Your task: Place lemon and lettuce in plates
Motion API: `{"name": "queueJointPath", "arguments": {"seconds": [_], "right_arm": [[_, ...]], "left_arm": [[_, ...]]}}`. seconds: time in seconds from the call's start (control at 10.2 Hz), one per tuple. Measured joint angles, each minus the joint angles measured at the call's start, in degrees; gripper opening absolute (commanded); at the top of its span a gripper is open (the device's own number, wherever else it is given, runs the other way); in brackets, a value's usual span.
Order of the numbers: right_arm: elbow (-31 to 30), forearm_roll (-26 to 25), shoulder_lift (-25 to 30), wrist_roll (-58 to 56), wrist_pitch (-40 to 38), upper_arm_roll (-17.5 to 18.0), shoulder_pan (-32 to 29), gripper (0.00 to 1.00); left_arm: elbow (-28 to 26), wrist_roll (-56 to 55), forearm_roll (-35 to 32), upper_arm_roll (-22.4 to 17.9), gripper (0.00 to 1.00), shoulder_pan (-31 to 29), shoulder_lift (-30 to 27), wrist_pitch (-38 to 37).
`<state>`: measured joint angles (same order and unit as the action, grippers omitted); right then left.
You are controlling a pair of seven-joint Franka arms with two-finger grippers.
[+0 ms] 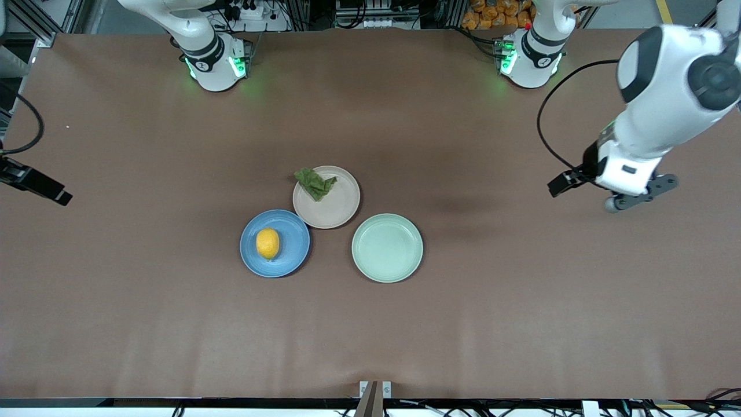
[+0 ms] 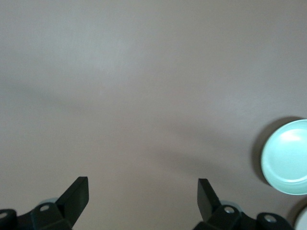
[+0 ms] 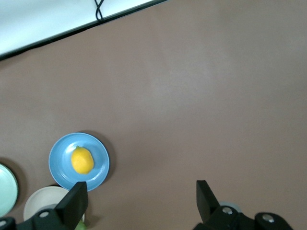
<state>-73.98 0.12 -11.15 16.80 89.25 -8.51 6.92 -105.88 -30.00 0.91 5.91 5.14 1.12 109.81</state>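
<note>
The lemon point(image 1: 267, 243) lies in the blue plate point(image 1: 291, 250); both also show in the right wrist view, the lemon point(image 3: 82, 159) on the blue plate point(image 3: 61, 168). The lettuce point(image 1: 315, 183) lies on the beige-pink plate point(image 1: 337, 204), on its rim farthest from the front camera, one leaf tip hanging over the edge. My left gripper point(image 2: 143, 184) is open and empty, high over bare table at the left arm's end; its hand point(image 1: 630, 172) shows in the front view. My right gripper point(image 3: 141, 187) is open and empty, high over the right arm's end of the table.
An empty pale mint-green plate point(image 1: 386, 248) sits beside the two others, toward the left arm's end; it also shows in the left wrist view point(image 2: 288, 155). The three plates cluster mid-table. The table edge point(image 3: 72, 31) shows in the right wrist view.
</note>
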Motion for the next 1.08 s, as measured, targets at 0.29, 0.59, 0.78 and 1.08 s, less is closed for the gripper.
{"name": "queueJointPath", "arguments": {"seconds": [0.29,0.59,0.78,1.08], "right_arm": [[0.11,-0.31,0.06,-0.8,-0.07,-0.4,-0.14,1.0],[0.15,-0.37,0.47,-0.8,-1.23,-0.4,-0.13,1.0],[-0.44,-0.38,1.11,-0.8,-3.86,-0.56,-0.3,1.0],[-6.97,-0.38,4.69,-0.8,-2.18,-0.57,-0.29,1.0]], "left_arm": [[2.23,4.22,0.0,0.63,1.0,-0.01,-3.9,-0.62],[6.61,10.47,0.0,0.94,1.0,-0.07,-5.01,-6.38],[8.29,11.94,0.0,0.93,1.0,-0.13,-4.95,-8.99],[11.6,16.32,0.0,0.83,1.0,-0.23,-4.84,-14.45]]}}
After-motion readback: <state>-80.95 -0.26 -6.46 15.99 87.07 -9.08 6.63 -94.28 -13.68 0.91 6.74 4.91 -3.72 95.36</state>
